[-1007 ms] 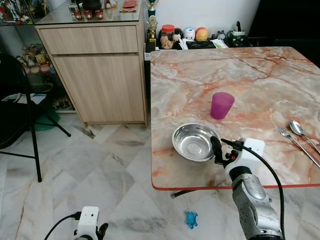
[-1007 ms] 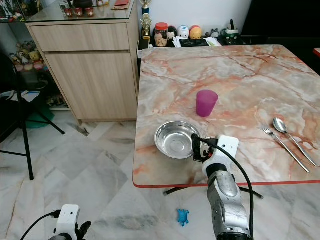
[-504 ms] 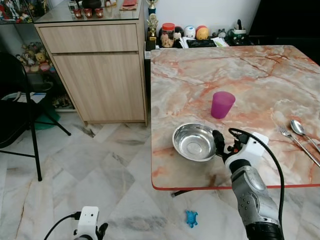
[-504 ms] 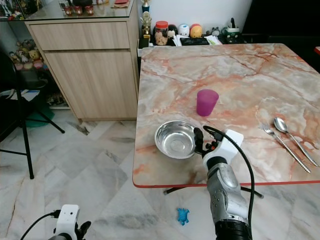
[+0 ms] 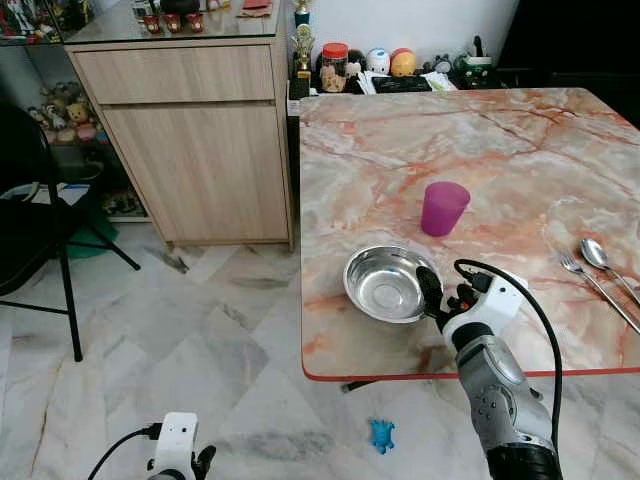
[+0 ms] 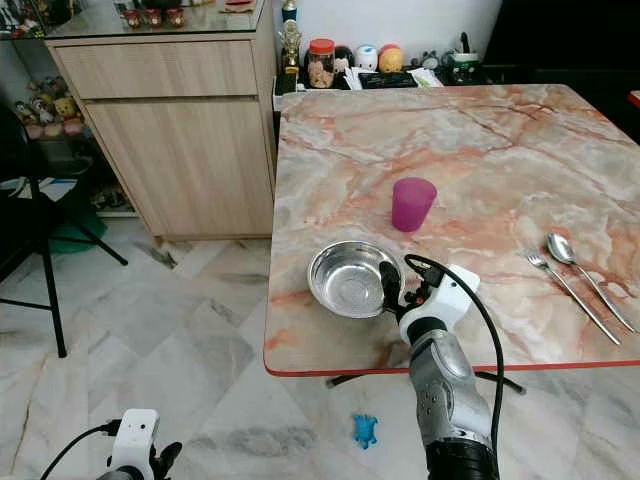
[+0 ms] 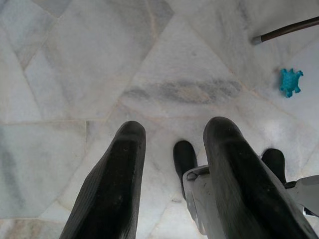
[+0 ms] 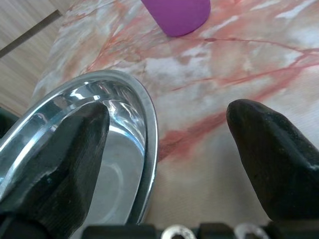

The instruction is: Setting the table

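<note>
A steel bowl (image 5: 385,284) sits near the front edge of the marble table (image 5: 500,140). My right gripper (image 5: 440,300) is open at the bowl's right rim. In the right wrist view one finger (image 8: 60,159) is inside the bowl (image 8: 117,174) and the other finger (image 8: 269,154) is over the tabletop outside it. A purple cup (image 5: 443,208) stands upright just behind the bowl. A fork (image 5: 597,290) and spoon (image 5: 598,257) lie at the right edge. My left gripper (image 7: 172,132) hangs open low over the floor.
A wooden cabinet (image 5: 190,140) stands left of the table, with a black folding chair (image 5: 40,230) further left. Jars and small items (image 5: 390,70) crowd the wall side behind the table. A blue toy turtle (image 5: 383,437) lies on the marble floor under the table's front edge.
My right gripper has edged slightly left to the bowl's rim. The bowl, cup and cutlery have stayed put. The left arm has not moved.
</note>
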### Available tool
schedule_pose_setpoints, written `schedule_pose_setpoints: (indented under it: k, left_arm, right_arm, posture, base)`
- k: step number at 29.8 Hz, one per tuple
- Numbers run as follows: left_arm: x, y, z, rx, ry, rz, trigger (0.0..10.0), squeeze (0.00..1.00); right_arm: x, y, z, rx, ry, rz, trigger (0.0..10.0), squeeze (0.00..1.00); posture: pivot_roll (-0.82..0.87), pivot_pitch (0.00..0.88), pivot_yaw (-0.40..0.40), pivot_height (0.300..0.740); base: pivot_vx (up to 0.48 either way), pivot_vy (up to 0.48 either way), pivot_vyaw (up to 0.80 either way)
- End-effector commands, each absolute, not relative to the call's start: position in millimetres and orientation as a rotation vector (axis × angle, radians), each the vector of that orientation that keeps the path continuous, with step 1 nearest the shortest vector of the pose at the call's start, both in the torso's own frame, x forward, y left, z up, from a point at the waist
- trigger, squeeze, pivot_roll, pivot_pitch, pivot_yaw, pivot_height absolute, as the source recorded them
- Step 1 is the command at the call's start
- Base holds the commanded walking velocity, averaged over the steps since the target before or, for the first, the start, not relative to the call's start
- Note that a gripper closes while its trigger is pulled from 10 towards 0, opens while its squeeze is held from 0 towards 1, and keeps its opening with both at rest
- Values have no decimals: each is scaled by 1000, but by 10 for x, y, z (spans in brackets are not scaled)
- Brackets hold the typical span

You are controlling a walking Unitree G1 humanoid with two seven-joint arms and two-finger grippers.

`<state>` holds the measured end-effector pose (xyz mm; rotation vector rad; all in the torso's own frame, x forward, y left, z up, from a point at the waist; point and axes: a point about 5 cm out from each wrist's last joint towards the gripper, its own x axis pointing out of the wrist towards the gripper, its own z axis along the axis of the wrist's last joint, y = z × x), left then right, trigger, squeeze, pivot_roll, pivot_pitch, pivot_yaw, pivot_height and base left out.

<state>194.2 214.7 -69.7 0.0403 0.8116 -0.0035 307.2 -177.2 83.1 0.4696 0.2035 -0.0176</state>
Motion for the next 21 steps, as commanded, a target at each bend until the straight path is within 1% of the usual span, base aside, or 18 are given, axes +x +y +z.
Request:
schedule_pose_setpoints:
  k: [1,5,8,20,21]
  left_arm:
    - [1917,2160,-710,43,823,-2,10000,0]
    - [1914,2159,-712,44,824,-2,10000,0]
    - [1910,2158,-714,44,825,-2,10000,0]
    - [1909,2150,-717,43,825,1,10000,0]
    - [1908,2150,-717,43,825,1,10000,0]
  right_arm:
    - [3094,-1730,869,478,196,8,10000,0]
    - [3090,-1707,859,466,208,26,10000,0]
    - [3081,-1687,839,417,227,40,10000,0]
    - [3095,-1637,880,385,219,77,10000,0]
    - [3093,-1629,879,384,221,82,9647,0]
  posture:
    - [7,56,13,740]
    - [7,55,12,740]
    - [8,56,11,740]
    - [6,55,7,740]
    - [6,55,7,740]
  base:
    - [0,0,0]
    - [0,0,0]
    - [0,0,0]
    - [0,0,0]
    - [0,0,0]
